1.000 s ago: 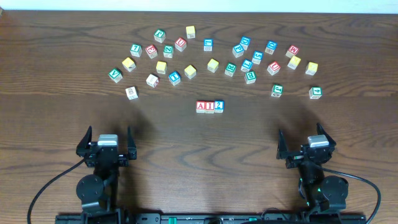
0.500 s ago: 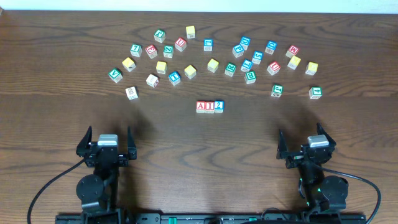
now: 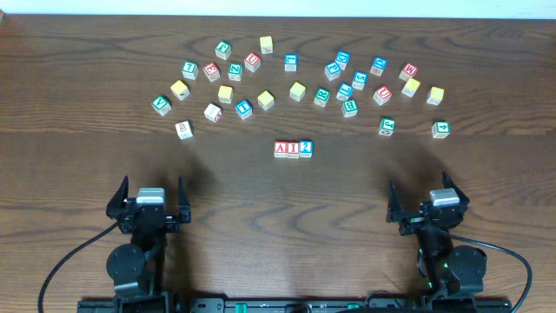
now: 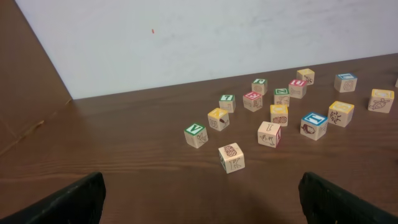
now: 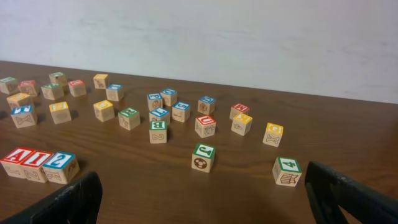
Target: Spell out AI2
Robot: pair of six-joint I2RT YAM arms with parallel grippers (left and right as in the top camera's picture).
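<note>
Three blocks stand touching in a row mid-table: a red A block (image 3: 281,149), a red I block (image 3: 293,149) and a blue 2 block (image 3: 305,148). They also show at the lower left of the right wrist view, the A block (image 5: 15,161), the I block (image 5: 36,165) and the 2 block (image 5: 60,166). My left gripper (image 3: 148,207) is open and empty near the front left edge; its fingers frame the left wrist view (image 4: 199,202). My right gripper (image 3: 429,209) is open and empty near the front right; its fingers frame the right wrist view (image 5: 202,199).
Several loose letter and number blocks lie in an arc across the far half of the table, from a green V block (image 3: 161,105) to a green 4 block (image 3: 440,129). A white picture block (image 3: 183,129) is nearest the left arm. A pale wall stands behind the table.
</note>
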